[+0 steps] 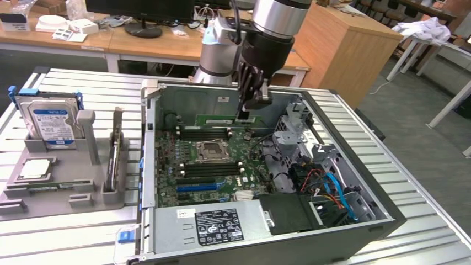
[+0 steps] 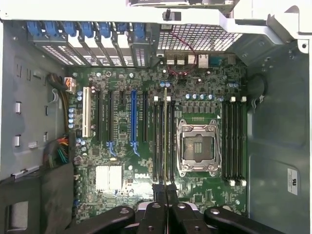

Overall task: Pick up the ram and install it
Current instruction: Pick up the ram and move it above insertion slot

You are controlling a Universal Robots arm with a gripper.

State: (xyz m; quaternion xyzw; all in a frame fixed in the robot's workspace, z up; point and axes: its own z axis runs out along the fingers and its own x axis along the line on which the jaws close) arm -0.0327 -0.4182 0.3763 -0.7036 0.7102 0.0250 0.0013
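– Jaws first, since they sit closest to the lens: what are they doing?

– They are pinched almost together on the ram (image 2: 165, 141). In the wrist view it shows edge-on, a thin strip running straight out from between them.

– And seen from off the arm?

– There the ram (image 1: 220, 120) is a long green stick held level, with most of its length reaching out to one side of the jaws.

– What lies right beneath it?

– A bank of black memory slots (image 2: 156, 146), running the same way as the stick. It looks lined up along one of them, though I cannot tell which.

– Is it seated?

– I would say not. In the exterior view it seems to hang a little above the slots instead of sitting down in one.

– And further out from the jaws?

– Just past that bank is the processor socket (image 2: 197, 148), with a second set of slots (image 2: 233, 141) on its far side. All of this sits on the green circuit board (image 2: 92, 151) inside the open computer case (image 1: 309, 243). Well away from the jaws, outside the case, a hard drive (image 1: 50, 118) stands in a grey holder (image 1: 66, 190) on the bench (image 1: 74, 243).

– So how far along is the job?

– The pick-up is done, and the stick is carried over the board and lined up. Pressing it home is not yet done, as far as I can judge.
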